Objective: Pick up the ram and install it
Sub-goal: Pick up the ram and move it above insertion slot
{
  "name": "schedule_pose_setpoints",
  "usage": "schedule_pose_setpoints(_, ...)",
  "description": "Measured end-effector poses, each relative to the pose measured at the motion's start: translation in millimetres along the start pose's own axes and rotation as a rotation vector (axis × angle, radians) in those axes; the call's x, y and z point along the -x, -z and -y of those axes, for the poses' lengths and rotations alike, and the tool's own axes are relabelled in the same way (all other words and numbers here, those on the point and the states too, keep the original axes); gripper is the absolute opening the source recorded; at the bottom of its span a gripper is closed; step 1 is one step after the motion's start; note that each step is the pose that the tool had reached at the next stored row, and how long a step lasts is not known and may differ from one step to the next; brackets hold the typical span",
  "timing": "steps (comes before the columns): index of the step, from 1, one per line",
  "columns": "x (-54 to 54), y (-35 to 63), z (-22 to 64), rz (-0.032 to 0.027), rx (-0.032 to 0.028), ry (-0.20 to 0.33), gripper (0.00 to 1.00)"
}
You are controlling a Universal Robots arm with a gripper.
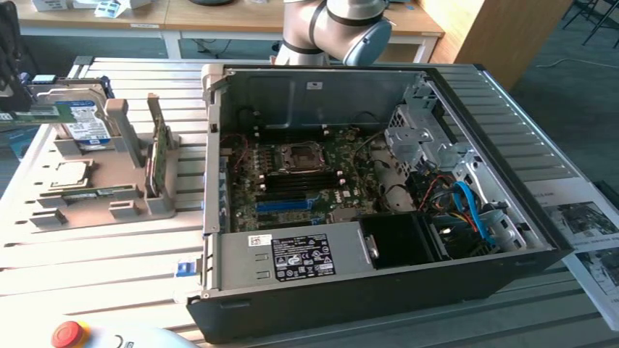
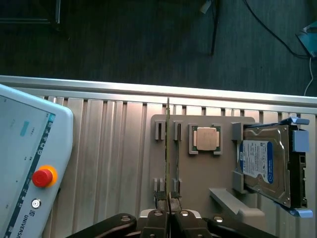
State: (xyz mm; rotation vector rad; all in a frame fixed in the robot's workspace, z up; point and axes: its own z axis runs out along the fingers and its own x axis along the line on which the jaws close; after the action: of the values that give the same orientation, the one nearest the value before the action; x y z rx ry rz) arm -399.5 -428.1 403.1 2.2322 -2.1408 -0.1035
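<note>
my gripper [image 2: 170,215] is clamped on the ram [image 2: 169,144], which juts edge-on from between the fingers, above the grey holder [image 2: 203,173] near the edge of the slatted worktop [image 2: 114,148]. a second ram [image 1: 97,194] sits in the holder beside the processor [image 2: 205,138].

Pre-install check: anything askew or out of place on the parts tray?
Nothing stands out. The ram runs straight out of the shut jaws; the second stick, processor and hard drive sit in their tray slots.
</note>
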Motion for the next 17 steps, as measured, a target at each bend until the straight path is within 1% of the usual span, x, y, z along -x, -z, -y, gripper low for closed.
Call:
schedule_pose_setpoints(2,0.1,4.0,-0.3,0.0000,0.0007,0.000,0.12)
schedule_pose_setpoints(3,0.1,4.4,-0.4,0.0001,0.0006,0.000,0.12)
schedule_pose_setpoints(11,0.1,4.6,-0.2,0.0000,0.0008,0.000,0.12)
schedule_pose_setpoints(17,-0.3,5.0,5.5,0.0000,0.0007,0.000,0.12)
